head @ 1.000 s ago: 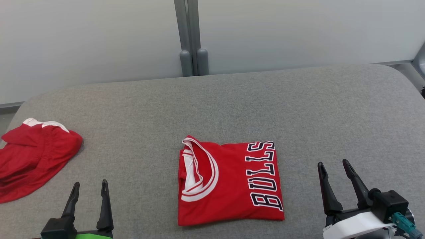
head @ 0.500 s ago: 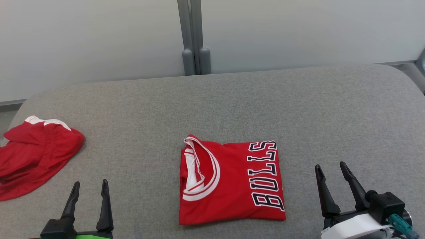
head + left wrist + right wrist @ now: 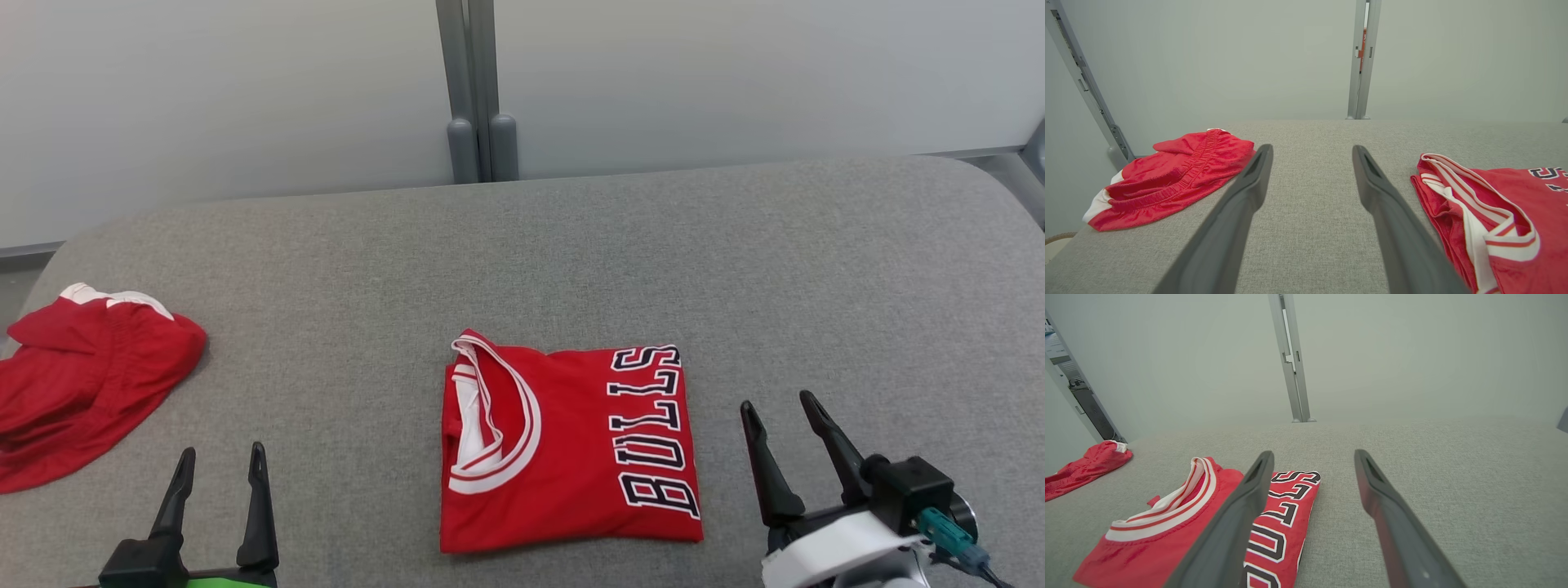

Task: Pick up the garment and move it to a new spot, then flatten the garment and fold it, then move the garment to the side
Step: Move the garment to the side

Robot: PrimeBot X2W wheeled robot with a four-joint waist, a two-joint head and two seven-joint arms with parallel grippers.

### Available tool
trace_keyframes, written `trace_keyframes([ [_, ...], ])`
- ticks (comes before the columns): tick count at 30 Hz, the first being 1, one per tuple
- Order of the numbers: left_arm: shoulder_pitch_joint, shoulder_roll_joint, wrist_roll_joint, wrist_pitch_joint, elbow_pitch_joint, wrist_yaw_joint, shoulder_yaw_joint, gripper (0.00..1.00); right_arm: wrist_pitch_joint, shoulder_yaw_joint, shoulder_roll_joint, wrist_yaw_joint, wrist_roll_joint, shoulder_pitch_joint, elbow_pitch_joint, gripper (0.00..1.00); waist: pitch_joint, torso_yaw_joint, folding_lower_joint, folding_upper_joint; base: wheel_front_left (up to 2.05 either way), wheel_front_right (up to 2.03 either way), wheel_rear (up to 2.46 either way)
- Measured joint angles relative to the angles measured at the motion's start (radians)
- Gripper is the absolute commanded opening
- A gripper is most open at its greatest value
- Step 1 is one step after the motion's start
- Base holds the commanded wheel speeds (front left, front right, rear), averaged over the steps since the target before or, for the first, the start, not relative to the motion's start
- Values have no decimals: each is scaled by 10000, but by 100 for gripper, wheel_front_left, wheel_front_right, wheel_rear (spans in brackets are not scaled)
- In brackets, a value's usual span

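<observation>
Red garment (image 3: 563,453), a jersey w/ BULLS lettering, lies folded into a neat rectangle on the grey counter (image 3: 571,245), near the front edge & approx mid-width. Collar w/ white trim is at its left end; the lettering runs along its right end, reading sideways. Left gripper (image 3: 224,449) is at front left, jaws spread wide w/ nothing between them, well apart from the garment w/ bare counter between. Right gripper (image 3: 775,400) is at front right, jaws also wide & empty, just beside the garment's right edge. In head view there's a strip of counter between them. In right wrist view one finger overlaps the lettering, but contact can't be told from there. Red shorts (image 3: 82,392) w/ white trim lie crumpled at the counter's left edge, well apart from the garment. Behind the counter are pale wall panels w/ a grey post (image 3: 478,90) at the seam.
</observation>
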Motion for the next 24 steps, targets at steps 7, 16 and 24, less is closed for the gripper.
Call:
trace_keyframes([
  [7, -66, -4, 0, 0, 102, -2, -105, 100, 374, 690, -59, 0, -25, -1466, 1273, 100, 106, 170, 0, 0, 0, 0, 0],
  [16, -295, -10, 2, 0, 201, -10, -290, 100, 984, 805, -27, 0, -54, -2796, 3381, 100, 429, 626, 0, 0, 0, 0, 0],
  [24, -663, -17, -54, 0, 288, -10, -504, 100, 826, 514, 213, 0, 4, -3314, 5125, 100, 968, 1028, 0, 0, 0, 0, 0],
])
